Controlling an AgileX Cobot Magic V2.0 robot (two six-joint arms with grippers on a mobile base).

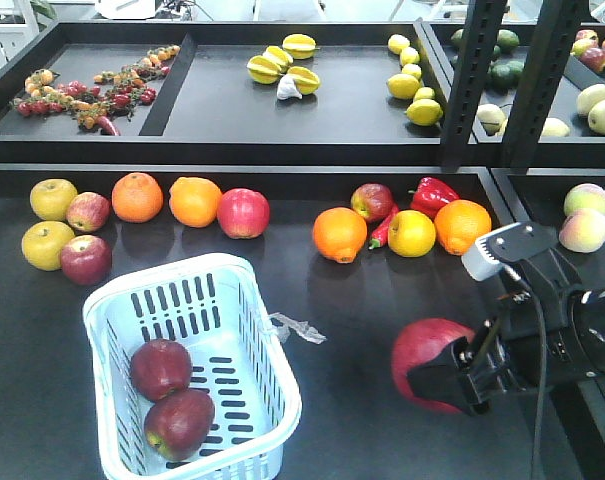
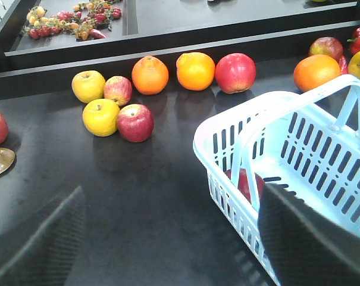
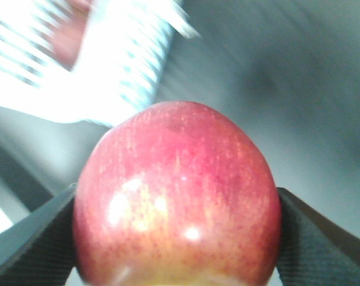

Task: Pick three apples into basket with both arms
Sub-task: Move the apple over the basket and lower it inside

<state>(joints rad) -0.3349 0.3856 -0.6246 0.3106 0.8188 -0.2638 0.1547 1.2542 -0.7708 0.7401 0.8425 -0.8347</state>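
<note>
Fingers (image 3: pixel 31 250) of my black right gripper (image 1: pixel 460 372), matt and woven-textured, pinch a glossy round red apple with a yellowish blush (image 3: pixel 177 199) from both sides, right of the basket. My left gripper's (image 2: pixel 168 238) dark fingers stand spread apart over the black tabletop (image 2: pixel 138 179), holding nothing. Beside them sits the white rectangular plastic basket with slotted sides (image 1: pixel 122 310), hoop handle (image 2: pixel 299 110) raised, a crumpled clear scrap (image 1: pixel 297 327) on its rim. Inside lie two smooth dark maroon apples (image 1: pixel 172 395), touching. Farther back, oranges (image 1: pixel 167 198) and yellow apples (image 1: pixel 50 222) line the shelf.
</note>
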